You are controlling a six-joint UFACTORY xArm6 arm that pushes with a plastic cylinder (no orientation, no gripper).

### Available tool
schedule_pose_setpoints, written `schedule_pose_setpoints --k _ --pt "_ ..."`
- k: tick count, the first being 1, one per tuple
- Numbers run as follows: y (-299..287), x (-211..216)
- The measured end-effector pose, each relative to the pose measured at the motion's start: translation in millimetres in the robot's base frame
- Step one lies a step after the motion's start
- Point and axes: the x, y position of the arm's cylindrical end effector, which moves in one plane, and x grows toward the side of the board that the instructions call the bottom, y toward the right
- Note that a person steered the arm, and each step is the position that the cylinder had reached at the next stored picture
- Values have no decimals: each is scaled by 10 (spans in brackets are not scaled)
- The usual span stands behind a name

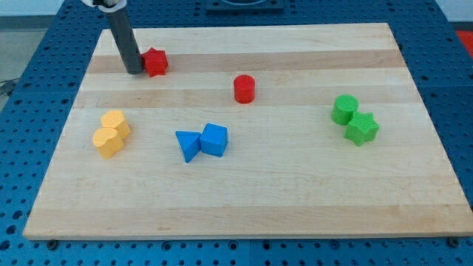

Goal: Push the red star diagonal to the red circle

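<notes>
Nearest on the pale wooden worktop (pixel 244 207) sit a blue triangle block (pixel 188 145) touching a blue cube (pixel 214 140). At nine o'clock from them, two yellow blocks (pixel 111 134) touch. At three o'clock, a green star (pixel 362 128) touches a green round block (pixel 344 109). Farther back stands the red circle block (pixel 244 89). Farthest, at its ten o'clock, sits the red star block (pixel 155 62). There is no gripper; my tip (pixel 134 72) is just beside the star, at its nine o'clock.

- My tip (pixel 134 72) rests on the bench (pixel 295 199), touching the red star (pixel 155 62) on its left side.
- The red circle (pixel 244 89) stands well apart, toward the view's right and slightly lower.
- Yellow, blue and green block pairs lie elsewhere.
</notes>
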Motion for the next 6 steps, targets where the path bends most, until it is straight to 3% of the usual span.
schedule_pose_setpoints --k 1,2,6 --pt "-152 -376" --pt "-149 -477" --pt "575 38"
